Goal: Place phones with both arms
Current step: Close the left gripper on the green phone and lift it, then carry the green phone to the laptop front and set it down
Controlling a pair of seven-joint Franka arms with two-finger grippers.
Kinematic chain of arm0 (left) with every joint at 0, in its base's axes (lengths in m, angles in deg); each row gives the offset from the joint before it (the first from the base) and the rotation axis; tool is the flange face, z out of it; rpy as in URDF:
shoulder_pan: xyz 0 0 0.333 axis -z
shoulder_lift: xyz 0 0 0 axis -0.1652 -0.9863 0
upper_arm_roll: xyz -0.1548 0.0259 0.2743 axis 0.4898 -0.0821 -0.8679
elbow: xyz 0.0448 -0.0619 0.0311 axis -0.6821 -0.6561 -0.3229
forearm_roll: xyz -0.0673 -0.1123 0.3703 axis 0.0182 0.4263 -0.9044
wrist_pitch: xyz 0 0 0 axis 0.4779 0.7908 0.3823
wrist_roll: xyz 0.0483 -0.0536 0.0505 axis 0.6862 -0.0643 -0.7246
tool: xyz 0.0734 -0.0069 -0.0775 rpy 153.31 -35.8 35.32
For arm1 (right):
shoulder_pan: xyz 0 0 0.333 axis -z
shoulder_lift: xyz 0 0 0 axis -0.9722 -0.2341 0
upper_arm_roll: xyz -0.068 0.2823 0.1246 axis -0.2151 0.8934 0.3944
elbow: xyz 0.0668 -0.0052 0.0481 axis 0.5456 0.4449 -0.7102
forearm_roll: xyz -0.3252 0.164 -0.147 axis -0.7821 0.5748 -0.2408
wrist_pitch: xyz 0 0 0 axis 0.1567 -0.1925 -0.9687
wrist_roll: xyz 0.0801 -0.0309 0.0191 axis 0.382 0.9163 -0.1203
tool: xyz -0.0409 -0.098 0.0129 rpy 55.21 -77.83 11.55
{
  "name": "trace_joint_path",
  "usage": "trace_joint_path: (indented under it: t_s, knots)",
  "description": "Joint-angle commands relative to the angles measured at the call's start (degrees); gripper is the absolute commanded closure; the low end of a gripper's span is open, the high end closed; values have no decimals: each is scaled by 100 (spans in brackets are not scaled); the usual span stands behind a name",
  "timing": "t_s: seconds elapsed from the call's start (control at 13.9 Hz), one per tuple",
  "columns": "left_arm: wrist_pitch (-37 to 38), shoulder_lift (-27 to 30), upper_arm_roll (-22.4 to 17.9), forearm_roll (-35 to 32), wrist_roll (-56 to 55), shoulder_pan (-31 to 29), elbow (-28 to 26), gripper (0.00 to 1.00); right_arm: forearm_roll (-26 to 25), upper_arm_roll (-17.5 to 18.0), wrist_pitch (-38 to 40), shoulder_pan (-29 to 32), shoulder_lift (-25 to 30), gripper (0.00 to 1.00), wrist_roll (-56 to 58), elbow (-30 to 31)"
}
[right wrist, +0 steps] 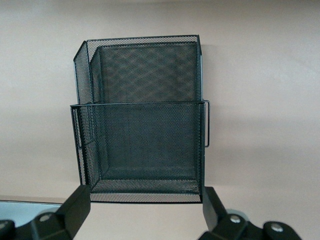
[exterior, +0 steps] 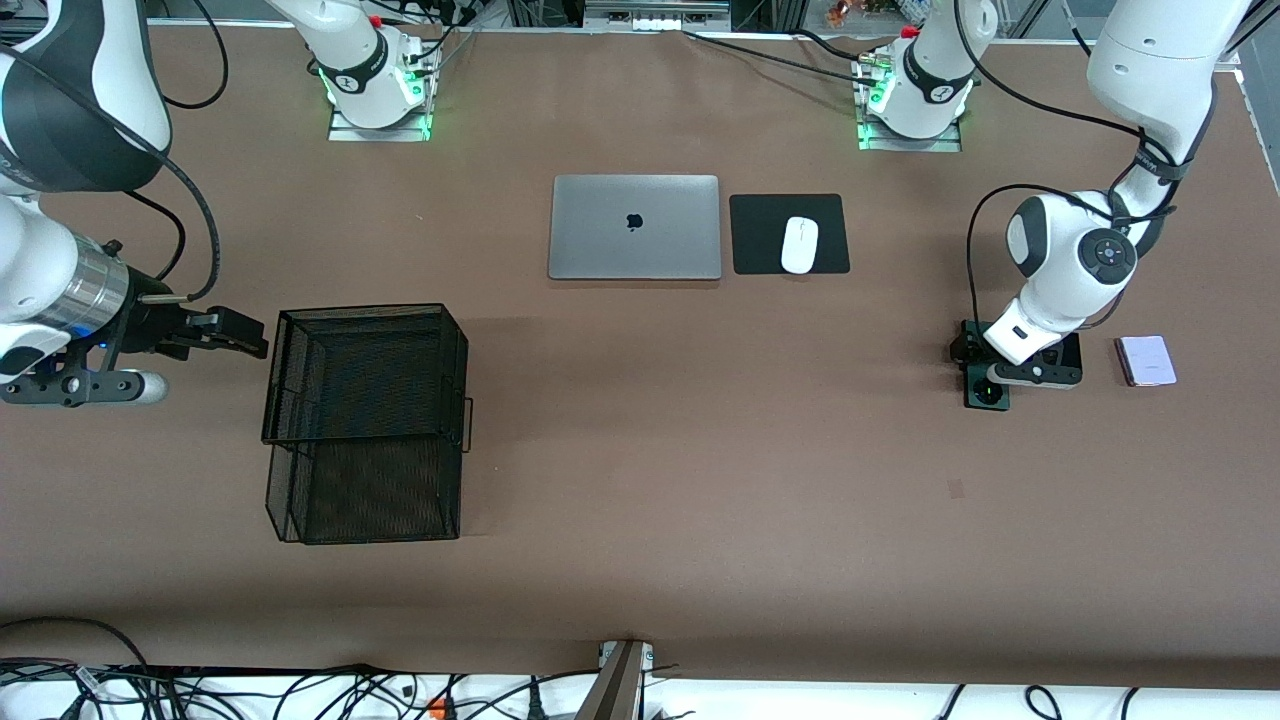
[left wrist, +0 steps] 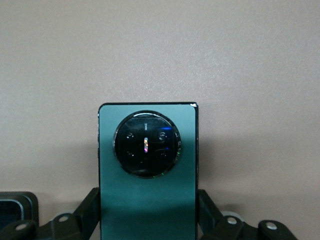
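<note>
Left gripper clamps the green phone on the tabletop while the right arm waits by the basket

On the brown tabletop [exterior: 640, 450], the black mesh basket [exterior: 365, 420] lies just beside the right gripper [exterior: 235, 335], which hangs with its fingers spread apart and nothing between them. At the left arm's end, the left gripper [exterior: 1010, 365] is down with its fingers [left wrist: 87, 210] pressed against both long edges of the green phone [left wrist: 147, 200], camera ring up. The black phone [exterior: 1068, 360] lies right beside that gripper, and the pink phone [exterior: 1146, 360] lies near it, apart from the others.
</note>
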Motion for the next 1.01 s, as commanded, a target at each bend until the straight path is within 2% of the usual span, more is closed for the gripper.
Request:
trace_joint_path:
  t_s: [0.0,0.22,0.43,0.58,0.65,0.94]
  knots:
    - [934,-209,191,-10,-32,-28,853,89,-77,17,114,-15,-26,1,-50,-138]
    - [1693,-174,305,-10,-146,-28,1408,94,-85,17,114,-23,-26,1,-59,-138]
    - [1721,-244,481,77,-539,86,1725,98,-85,17,114,-15,-35,1,-59,-129]
    - [1721,-393,867,113,-1258,157,1979,98,-86,9,123,-6,-52,1,-85,-86]
    - [1721,-464,973,113,-1689,287,2068,98,-51,9,114,-6,-44,1,-94,-76]
    - [1730,-578,983,113,-2806,1200,2323,98,-42,9,114,3,-17,1,-94,-68]
